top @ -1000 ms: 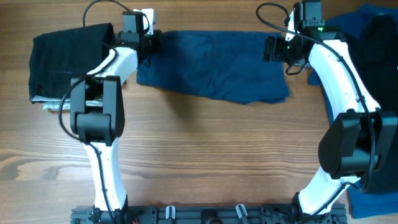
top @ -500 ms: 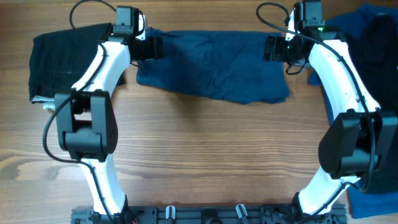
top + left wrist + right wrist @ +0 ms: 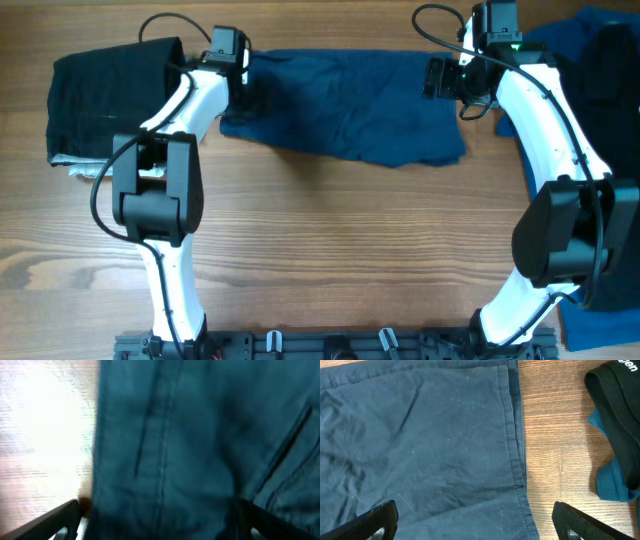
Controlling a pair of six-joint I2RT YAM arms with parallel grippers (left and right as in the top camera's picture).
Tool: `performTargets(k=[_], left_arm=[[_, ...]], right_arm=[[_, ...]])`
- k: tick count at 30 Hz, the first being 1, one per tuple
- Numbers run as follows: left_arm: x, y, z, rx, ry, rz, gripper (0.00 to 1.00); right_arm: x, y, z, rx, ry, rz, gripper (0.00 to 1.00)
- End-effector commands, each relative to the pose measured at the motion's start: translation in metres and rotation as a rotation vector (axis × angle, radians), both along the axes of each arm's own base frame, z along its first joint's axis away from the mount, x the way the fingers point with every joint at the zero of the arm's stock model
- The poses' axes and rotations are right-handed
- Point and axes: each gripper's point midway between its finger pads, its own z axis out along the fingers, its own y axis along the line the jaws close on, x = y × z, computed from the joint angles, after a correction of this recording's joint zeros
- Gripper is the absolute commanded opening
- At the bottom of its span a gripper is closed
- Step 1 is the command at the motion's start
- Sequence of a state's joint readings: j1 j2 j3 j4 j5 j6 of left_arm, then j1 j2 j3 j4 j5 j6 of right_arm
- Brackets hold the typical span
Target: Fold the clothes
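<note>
The dark navy shorts (image 3: 345,105) lie spread flat across the far middle of the table. My left gripper (image 3: 245,85) hovers over their left end, open. In the left wrist view the blurred navy cloth (image 3: 190,435) fills most of the frame, and the left gripper (image 3: 160,530) has its two fingertips wide apart over it. My right gripper (image 3: 435,78) stands open over the shorts' right end. In the right wrist view the right gripper (image 3: 475,525) straddles the stitched hem of the shorts (image 3: 420,445), gripping nothing.
A folded black garment (image 3: 100,95) lies at the far left with a pale grey-white piece (image 3: 80,170) under it. Black and brighter blue clothes (image 3: 600,50) are heaped at the far right, seen also as black cloth (image 3: 615,405) and blue cloth (image 3: 612,482).
My left gripper has opened and let go of the shorts' left edge, then shifted towards me over the cloth. The right arm has not moved.
</note>
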State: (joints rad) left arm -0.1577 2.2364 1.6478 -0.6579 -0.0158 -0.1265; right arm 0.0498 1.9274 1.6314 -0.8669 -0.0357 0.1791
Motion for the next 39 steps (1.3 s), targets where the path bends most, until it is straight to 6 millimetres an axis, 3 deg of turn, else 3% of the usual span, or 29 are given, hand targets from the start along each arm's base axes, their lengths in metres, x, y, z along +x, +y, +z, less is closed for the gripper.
performTargets(k=[1,6,13,16,21,25,32,39], left_arm=[[-0.047,0.003,-0.032,0.072,0.190,0.043,1.00],[-0.070,0.020,-0.020,0.202,0.252,0.096,1.00],[-0.061,0.026,0.045,0.218,0.118,0.145,1.00],[-0.059,0.021,0.058,0.147,0.094,0.148,1.00],[-0.057,0.014,0.052,-0.006,0.126,0.156,1.00],[-0.051,0.023,0.046,-0.030,0.111,0.178,1.00],[-0.053,0.018,0.005,-0.046,0.127,0.171,0.99],[-0.056,0.019,-0.015,-0.037,0.159,0.172,0.94]], right_arm=[[-0.001,0.000,-0.008,-0.011,0.016,-0.006,0.99],[-0.001,0.000,-0.008,-0.011,0.016,-0.006,0.99],[-0.001,0.000,-0.008,-0.011,0.016,-0.006,1.00],[-0.001,0.000,-0.008,-0.011,0.016,-0.006,1.00],[-0.001,0.000,-0.008,-0.011,0.016,-0.006,1.00],[-0.001,0.000,-0.008,-0.010,0.016,-0.006,1.00],[-0.001,0.000,-0.008,-0.011,0.016,-0.006,0.99],[-0.001,0.000,-0.008,-0.010,0.016,-0.007,0.99]])
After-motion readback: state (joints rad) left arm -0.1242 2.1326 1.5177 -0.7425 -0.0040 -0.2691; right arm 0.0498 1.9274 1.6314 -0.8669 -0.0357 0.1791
